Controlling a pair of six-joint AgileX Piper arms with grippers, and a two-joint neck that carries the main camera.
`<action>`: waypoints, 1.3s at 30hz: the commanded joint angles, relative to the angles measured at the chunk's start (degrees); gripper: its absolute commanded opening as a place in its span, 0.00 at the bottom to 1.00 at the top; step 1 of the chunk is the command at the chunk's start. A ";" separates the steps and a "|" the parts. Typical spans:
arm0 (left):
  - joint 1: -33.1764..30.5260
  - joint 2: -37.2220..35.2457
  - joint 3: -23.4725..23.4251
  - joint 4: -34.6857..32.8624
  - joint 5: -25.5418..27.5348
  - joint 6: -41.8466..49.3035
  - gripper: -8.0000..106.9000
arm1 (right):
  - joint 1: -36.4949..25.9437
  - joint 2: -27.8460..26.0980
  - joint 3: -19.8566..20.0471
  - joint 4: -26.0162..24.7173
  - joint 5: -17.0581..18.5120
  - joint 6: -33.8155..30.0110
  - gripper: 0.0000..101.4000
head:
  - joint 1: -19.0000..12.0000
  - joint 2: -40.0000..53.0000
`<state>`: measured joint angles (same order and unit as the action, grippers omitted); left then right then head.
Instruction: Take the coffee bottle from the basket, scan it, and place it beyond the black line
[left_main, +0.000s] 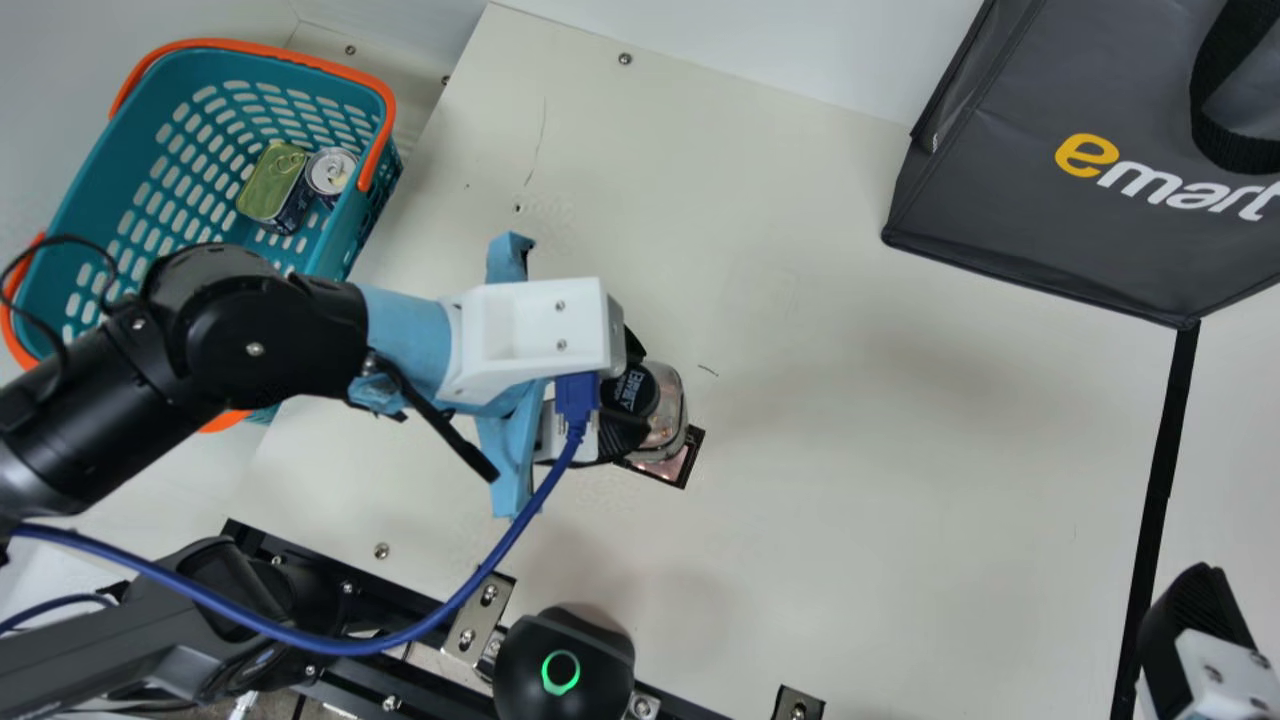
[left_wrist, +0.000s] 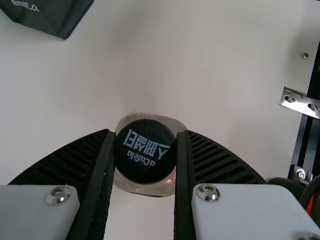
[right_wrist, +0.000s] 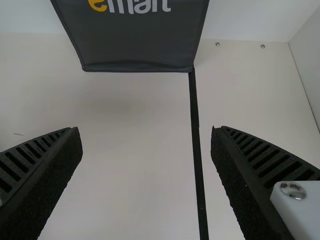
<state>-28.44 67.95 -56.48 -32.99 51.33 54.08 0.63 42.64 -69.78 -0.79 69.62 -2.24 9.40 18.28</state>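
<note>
My left gripper (left_main: 628, 400) is shut on the black cap of the clear coffee bottle (left_main: 668, 405), over the framed scanner window (left_main: 690, 462) in the table. In the left wrist view, the left gripper (left_wrist: 146, 155) pinches the sides of the round cap of the coffee bottle (left_wrist: 145, 189). Part of the window is hidden under the bottle. At the main view's lower right corner is my right gripper (left_main: 1190, 630); in the right wrist view, the right gripper (right_wrist: 146, 150) stands open, nothing between its fingers. The black line (left_main: 1160, 470) runs down the table's right side.
The teal basket (left_main: 90, 210) with orange handles holds a rectangular tin (left_main: 272, 183) and a round can (left_main: 331, 171), at upper left. A dark grey bag (left_main: 1040, 230) stands at upper right, by the line's far end. A black dome device (left_main: 565, 670) sits at the near edge.
</note>
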 joint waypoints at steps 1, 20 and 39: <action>-0.32 0.16 0.25 0.14 -0.47 0.04 0.16 | 0.00 0.00 0.00 0.00 0.00 0.00 0.90 | -1.48 0.14; -4.26 1.53 3.89 3.15 -6.91 -1.95 0.16 | 0.00 0.00 0.00 0.00 0.00 0.00 0.90 | -1.48 0.14; -8.65 2.75 5.05 7.98 -12.51 -10.75 0.25 | 0.00 0.00 0.00 0.00 -0.03 0.00 0.90 | -1.48 0.14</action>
<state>-37.02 70.68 -51.46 -25.12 39.09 43.57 0.63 42.64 -69.78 -0.79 69.58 -2.24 9.40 18.28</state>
